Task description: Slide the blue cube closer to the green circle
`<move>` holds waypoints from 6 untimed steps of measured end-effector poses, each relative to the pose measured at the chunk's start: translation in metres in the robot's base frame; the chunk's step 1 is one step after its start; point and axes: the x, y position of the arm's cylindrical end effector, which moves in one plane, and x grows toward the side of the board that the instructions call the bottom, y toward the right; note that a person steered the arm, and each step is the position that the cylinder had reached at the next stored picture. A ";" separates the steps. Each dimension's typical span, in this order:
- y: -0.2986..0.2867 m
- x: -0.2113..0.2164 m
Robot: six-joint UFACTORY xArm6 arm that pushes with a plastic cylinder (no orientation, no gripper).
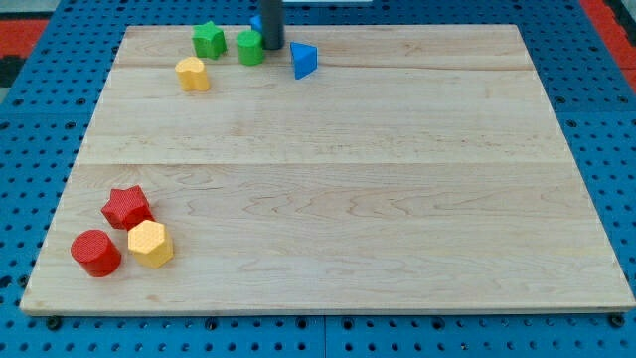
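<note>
The green circle (249,48) stands near the top edge of the wooden board (328,179), left of centre. My rod comes down from the view's top and my tip (272,46) rests just right of the green circle, touching or nearly touching it. The blue cube (256,22) shows only as a small blue patch left of the rod, above the green circle; the rod hides most of it.
A green star-like block (209,40) and a yellow block (193,74) lie left of the green circle. A blue triangle (303,61) lies right of my tip. At the bottom left sit a red star (126,207), a red cylinder (95,253) and a yellow hexagon (150,244).
</note>
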 end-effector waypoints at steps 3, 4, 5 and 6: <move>0.071 -0.035; 0.045 -0.034; 0.026 -0.019; -0.011 0.015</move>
